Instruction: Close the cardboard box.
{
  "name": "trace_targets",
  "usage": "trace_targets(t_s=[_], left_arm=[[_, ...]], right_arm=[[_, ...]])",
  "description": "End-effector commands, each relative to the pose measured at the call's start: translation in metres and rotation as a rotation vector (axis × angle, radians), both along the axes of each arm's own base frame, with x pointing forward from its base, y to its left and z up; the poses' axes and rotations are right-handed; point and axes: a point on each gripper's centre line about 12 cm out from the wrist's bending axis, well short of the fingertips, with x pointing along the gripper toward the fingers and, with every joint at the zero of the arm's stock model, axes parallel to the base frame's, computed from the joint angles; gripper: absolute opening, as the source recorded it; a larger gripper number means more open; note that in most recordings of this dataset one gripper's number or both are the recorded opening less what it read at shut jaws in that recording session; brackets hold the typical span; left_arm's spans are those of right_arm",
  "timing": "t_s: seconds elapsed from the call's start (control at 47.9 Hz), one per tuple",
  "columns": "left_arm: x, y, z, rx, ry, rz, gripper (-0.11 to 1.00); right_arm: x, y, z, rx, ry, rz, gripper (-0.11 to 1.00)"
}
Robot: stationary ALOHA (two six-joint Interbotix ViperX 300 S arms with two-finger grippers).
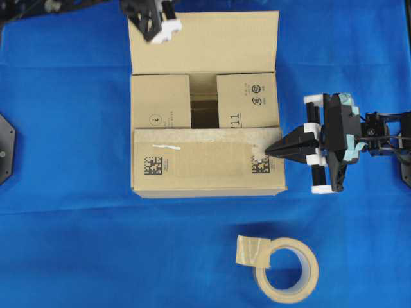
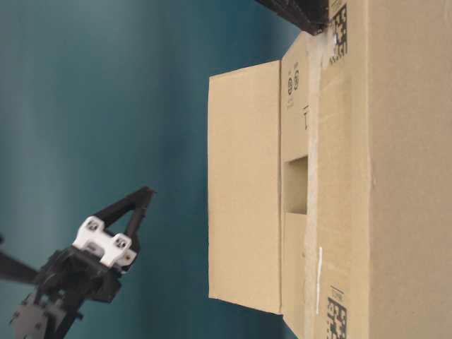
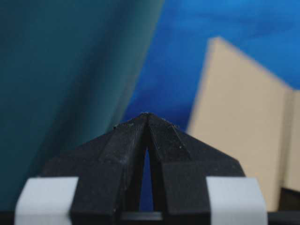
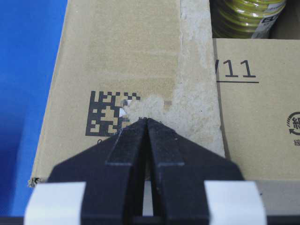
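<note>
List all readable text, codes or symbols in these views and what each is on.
"/11", underlined: right inner flap of the cardboard box; its start is hidden under the front flap.
Round marks beside it: unreadable.
Circled mark on the left inner flap: too small to read.
Black square codes, partly torn, on the front flap: not decodable.
Small print below them: blurred.
Tape roll: no text.

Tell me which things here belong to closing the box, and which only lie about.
Belong to the job:
- large brown corrugated cardboard box, far flap still open
- black right gripper, shut, tip on the near flap
- black left gripper, shut, near the far flap

Lying about:
- beige tape roll on the blue cloth
</note>
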Motion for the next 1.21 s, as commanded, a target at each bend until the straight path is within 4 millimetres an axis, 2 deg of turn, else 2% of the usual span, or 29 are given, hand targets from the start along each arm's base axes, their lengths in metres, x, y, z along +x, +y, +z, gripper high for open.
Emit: trace_targets(t_s=[0.0,0.167,0.459,0.73,1.189], left_arm=[[0.002,0.016,0.014,0.002,0.003,0.029,0.00],[0.009,0.032,-0.006,-0.054,0.098,0.051,0.00],[0.013,0.028,-0.035,-0.111,0.196,0.040,0.00],[0.021,0.009,-0.036,-0.116,0.216,-0.008,0.00],[0.022,-0.032,-0.017,-0.115,0.222,-0.090,0.00]], right_arm=[[0.004,-0.001,0.004,0.001,-0.018,-0.005,0.01],[0.005,-0.001,0.004,0.000,-0.017,-0.004,0.01],[0.005,-0.001,0.004,-0.003,-0.015,-0.002,0.01],[0.005,0.000,0.005,-0.003,-0.023,-0.001,0.01],[0.005,0.000,0.005,-0.012,-0.023,0.004,0.01]])
